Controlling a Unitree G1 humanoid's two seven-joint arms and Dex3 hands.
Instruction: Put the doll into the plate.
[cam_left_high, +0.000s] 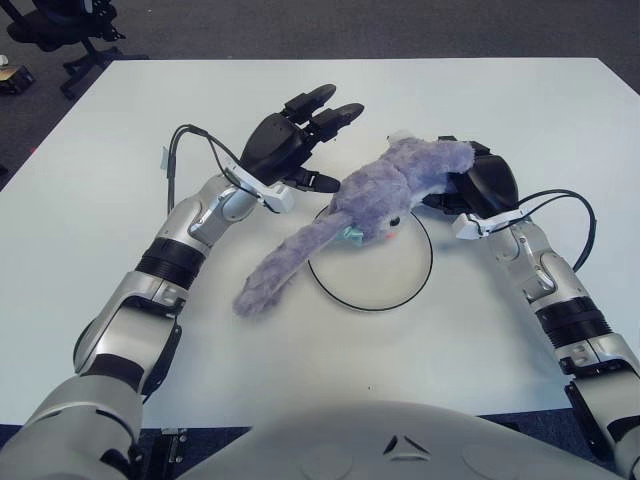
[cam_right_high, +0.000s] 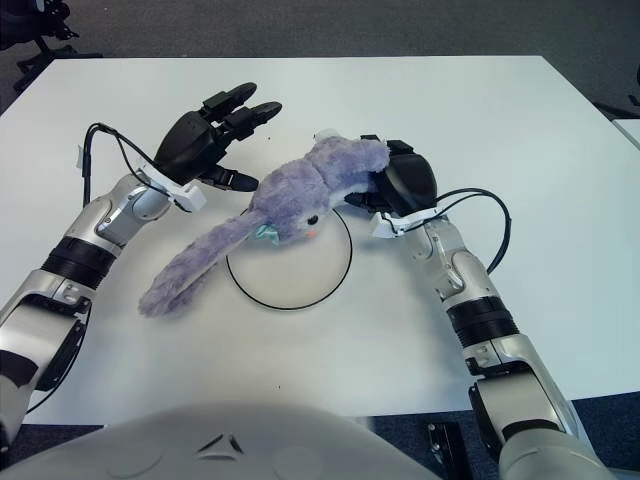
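Left eye view: right hand (cam_left_high: 480, 185) grips the purple plush doll (cam_left_high: 375, 195) by its rear end, positioning its head above the white plate (cam_left_high: 400, 285). Left hand (cam_left_high: 285, 145), fingers spread and empty, hovers beside the doll.

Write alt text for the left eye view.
The right hand grips a fluffy purple long-eared plush doll over the far rim of a round white black-rimmed plate on a white table. The left hand hovers open beside the doll.
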